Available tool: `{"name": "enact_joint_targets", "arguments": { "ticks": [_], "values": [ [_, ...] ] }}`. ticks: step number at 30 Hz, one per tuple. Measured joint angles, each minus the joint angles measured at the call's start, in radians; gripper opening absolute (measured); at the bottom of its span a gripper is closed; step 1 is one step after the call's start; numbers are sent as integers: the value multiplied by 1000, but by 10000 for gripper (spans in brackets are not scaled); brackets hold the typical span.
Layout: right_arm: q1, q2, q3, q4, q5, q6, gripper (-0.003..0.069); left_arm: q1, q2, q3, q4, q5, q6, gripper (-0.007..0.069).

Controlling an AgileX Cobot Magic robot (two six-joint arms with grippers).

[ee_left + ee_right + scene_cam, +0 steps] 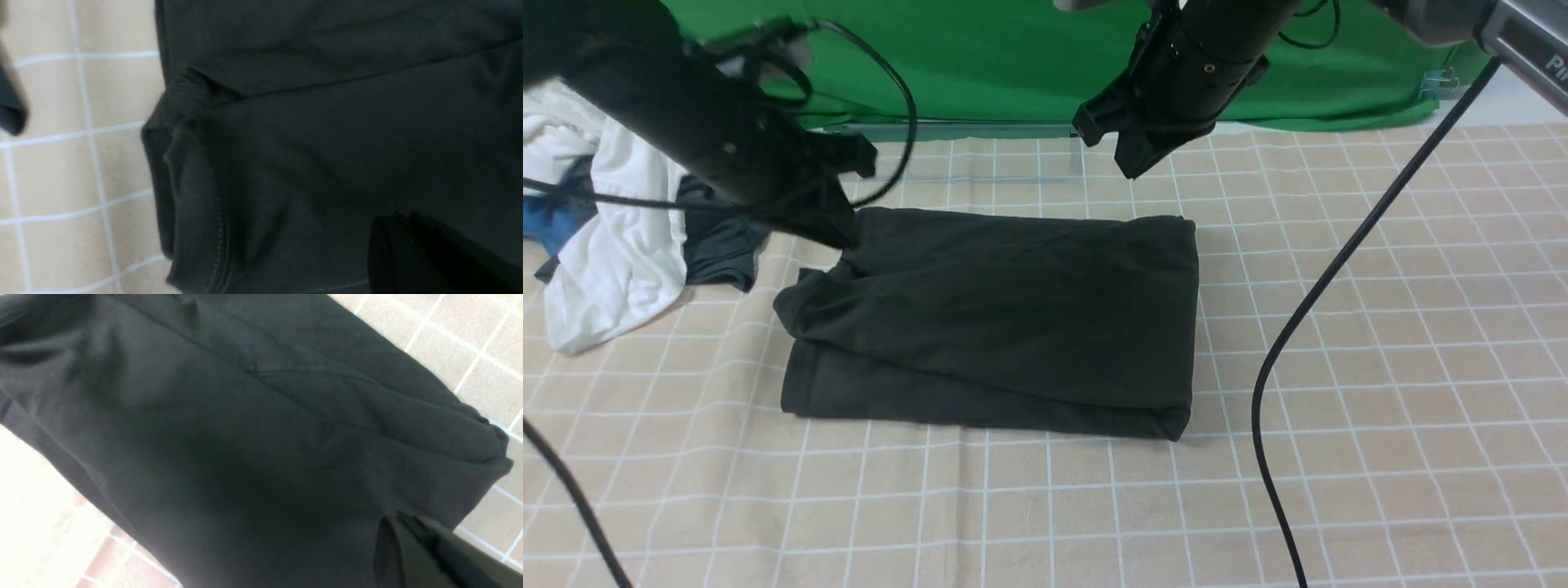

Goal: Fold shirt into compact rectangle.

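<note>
"Left pincer (845, 233) and right pincer (1125, 159), both closing on nothing?"

"Yes, jaws together, the left hovering by the shirt (1013, 310), which is lying from left to centre of the front frame."

"How far along?"

"It's folded into a fairly compact rectangle; I'd say tidying the left end is remaining."

black shirt (1013, 327), white-gridded beige tablecloth (1380, 367), green backdrop (980, 65)
</note>
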Motion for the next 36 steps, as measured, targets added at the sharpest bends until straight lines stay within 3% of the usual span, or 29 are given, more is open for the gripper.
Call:
{"name": "enact_joint_targets", "arguments": {
  "ticks": [4,8,12,21,29,36],
  "values": [
    [0,0,1,-1,0,0,35,-25,77,30,31,32,-8,19],
    [0,0,2,-3,0,-16,35,-30,105,114,142,32,-108,19],
    [0,0,2,-2,0,-19,35,-29,100,124,150,53,-131,19],
    [0,0,5,-3,0,-19,35,-29,36,-114,98,58,-129,19],
    [0,0,5,-3,0,-19,35,-37,187,-296,107,62,-75,29],
    [0,0,5,-3,0,-19,35,-67,303,-304,119,33,62,253]
  ]
}}
